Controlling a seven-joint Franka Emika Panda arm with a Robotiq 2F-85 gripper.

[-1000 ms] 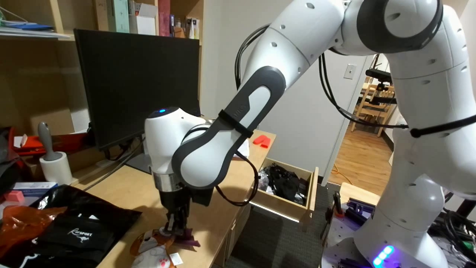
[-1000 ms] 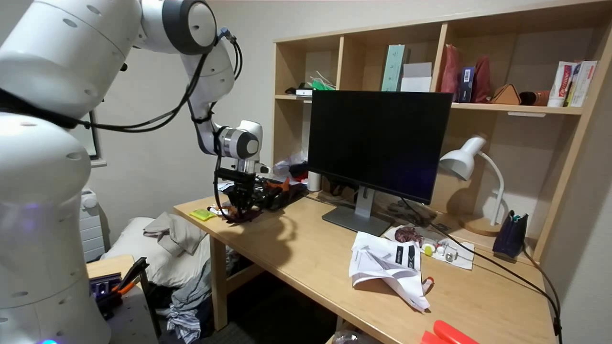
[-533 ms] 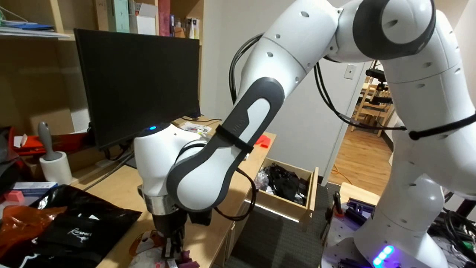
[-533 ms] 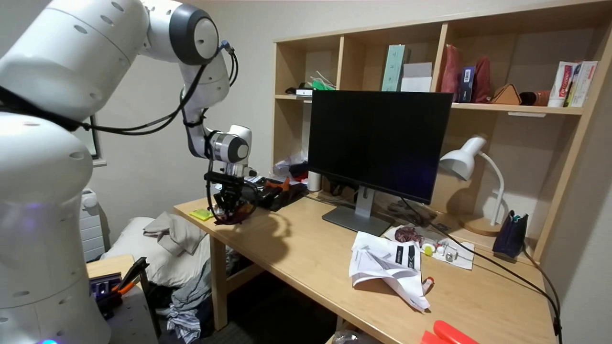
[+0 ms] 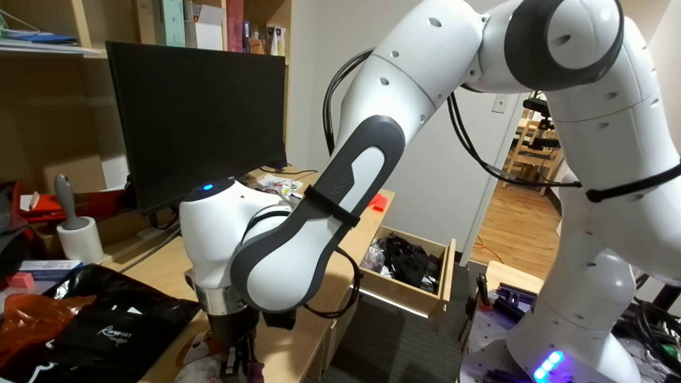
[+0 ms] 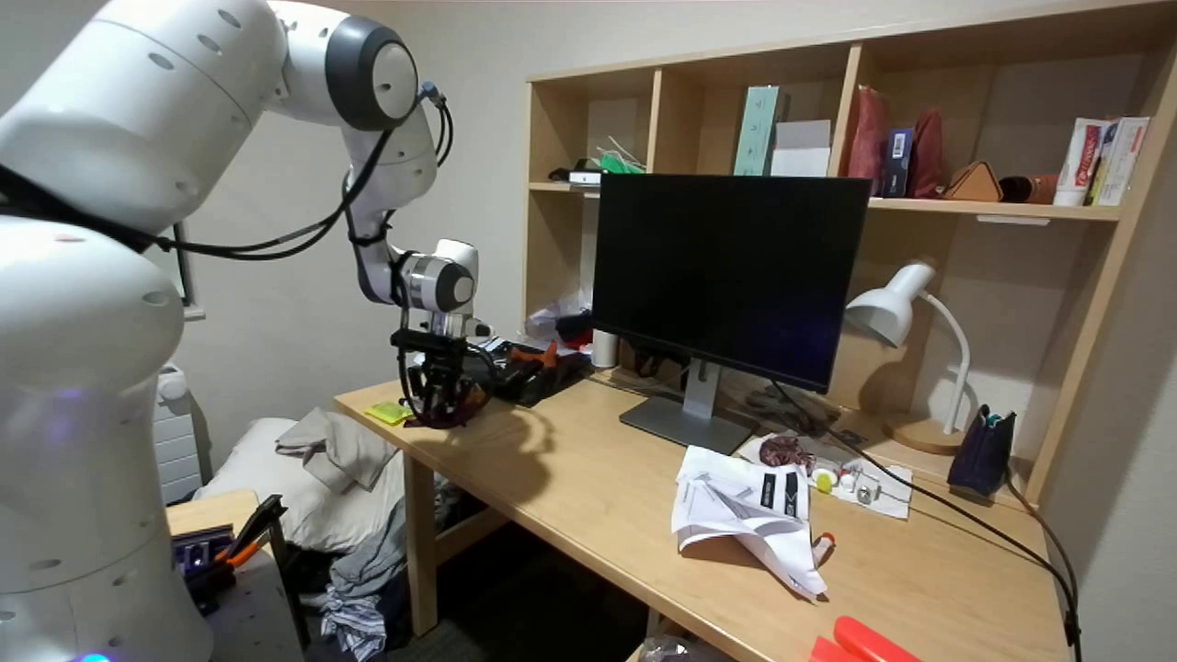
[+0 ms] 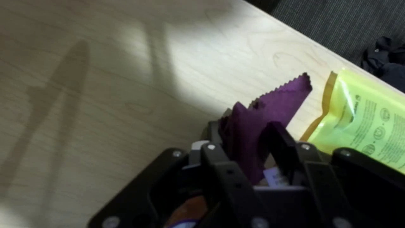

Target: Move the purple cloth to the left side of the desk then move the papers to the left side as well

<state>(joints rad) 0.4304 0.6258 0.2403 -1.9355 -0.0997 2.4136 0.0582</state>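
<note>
Purple cloth (image 7: 272,104): wrist view; one piece, zigzag-edged, between the fingers of my gripper (image 7: 244,128), near the edge of the desk (image 7: 202,66).
Gripper fingers: partway apart; I see the cloth loose in the gap.
Packet (image 7: 364,120): yellow-green, near the cloth.
Black bag (image 5: 138,314): in an exterior view; on the desk, near the gripper.
Papers (image 6: 736,501): in an exterior view; white, crumpled, on the desk, well apart from the gripper.
</note>
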